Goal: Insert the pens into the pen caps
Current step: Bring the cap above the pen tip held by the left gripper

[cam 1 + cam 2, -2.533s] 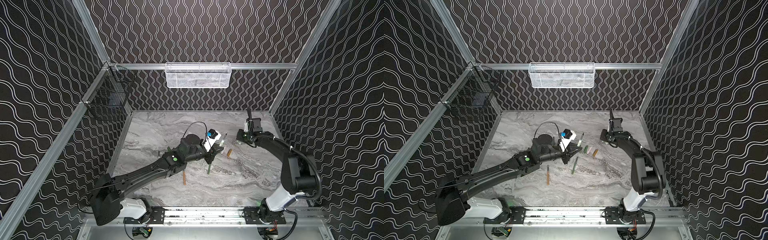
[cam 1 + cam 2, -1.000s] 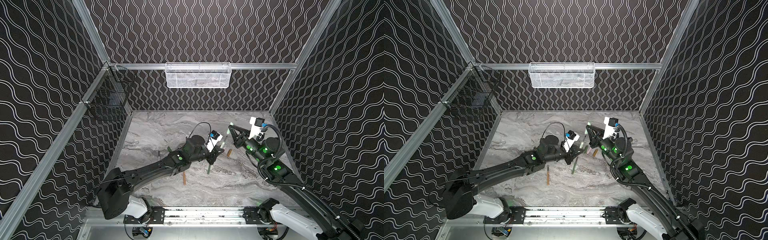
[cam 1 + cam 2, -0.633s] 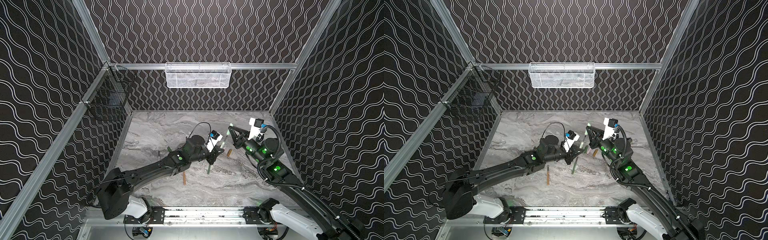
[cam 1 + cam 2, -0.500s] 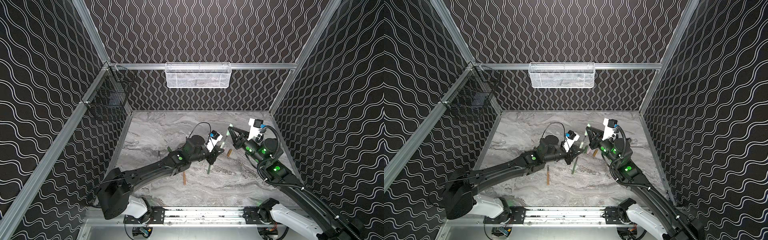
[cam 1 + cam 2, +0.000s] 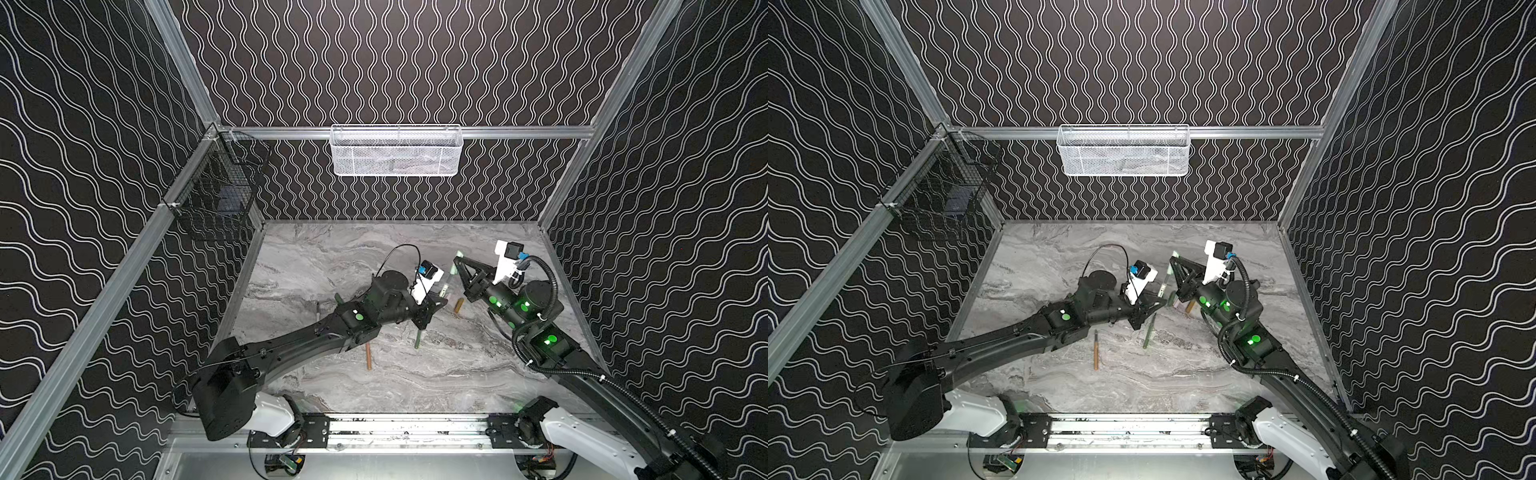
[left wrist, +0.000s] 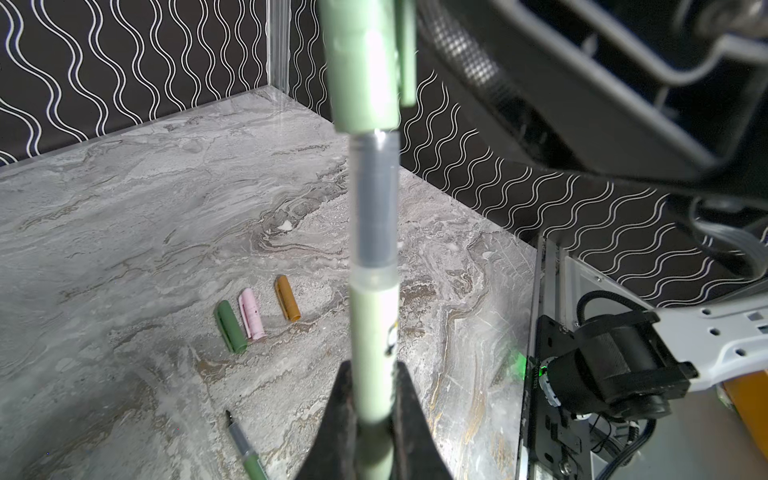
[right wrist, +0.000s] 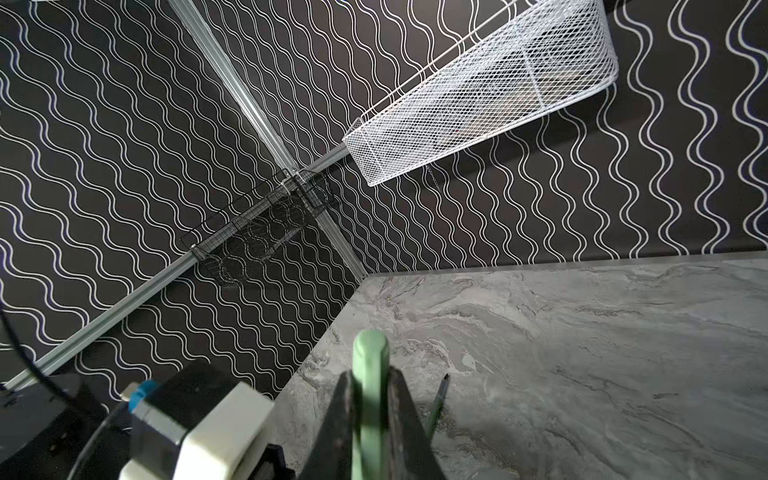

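Swung in from its folded pose, right gripper (image 5: 457,261) now sits just above left gripper (image 5: 439,300). Left jaws clamp the pale pen (image 6: 374,332), roughly upright, at mid-barrel; right jaws clamp its cap (image 6: 361,62), whose mouth covers only the tip, grey neck bare. Both look light, stiff and slick: grip near the joint, push straight. Three loose caps (image 6: 251,313) lie on the table (image 6: 124,208) below. Barrel print is too small to read.

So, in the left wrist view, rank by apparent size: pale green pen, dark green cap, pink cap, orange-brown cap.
1. pale green pen, largest but closest to the camera.
2. dark green cap.
3. pink cap and orange-brown cap: too alike to rank.
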Motion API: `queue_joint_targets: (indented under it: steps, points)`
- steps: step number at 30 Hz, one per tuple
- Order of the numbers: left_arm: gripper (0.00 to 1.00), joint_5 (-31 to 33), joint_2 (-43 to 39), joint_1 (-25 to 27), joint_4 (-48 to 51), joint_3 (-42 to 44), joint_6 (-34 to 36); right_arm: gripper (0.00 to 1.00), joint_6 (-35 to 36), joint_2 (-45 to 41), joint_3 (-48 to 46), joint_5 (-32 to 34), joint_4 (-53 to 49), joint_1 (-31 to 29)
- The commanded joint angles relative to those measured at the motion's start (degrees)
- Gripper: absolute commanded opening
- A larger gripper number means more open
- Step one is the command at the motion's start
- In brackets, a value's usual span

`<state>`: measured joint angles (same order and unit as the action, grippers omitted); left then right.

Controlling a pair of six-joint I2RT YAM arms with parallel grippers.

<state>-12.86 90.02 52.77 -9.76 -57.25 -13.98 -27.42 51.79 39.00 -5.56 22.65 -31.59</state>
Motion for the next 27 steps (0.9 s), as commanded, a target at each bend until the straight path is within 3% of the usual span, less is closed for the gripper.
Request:
queue_joint_targets:
  steps: [1, 27]
  points:
    - [0.00, 0.1, -0.7, 0.0, -4.1, 0.2, -1.3, 0.13, -1.0, 0.3, -0.5, -0.8, 2.1, -0.5]
    - [0.00, -0.4, -3.9, -0.4, -11.9, 4.4, -3.1, 0.13, -4.7, 1.2, -3.4, -3.5, 9.4, -1.5]
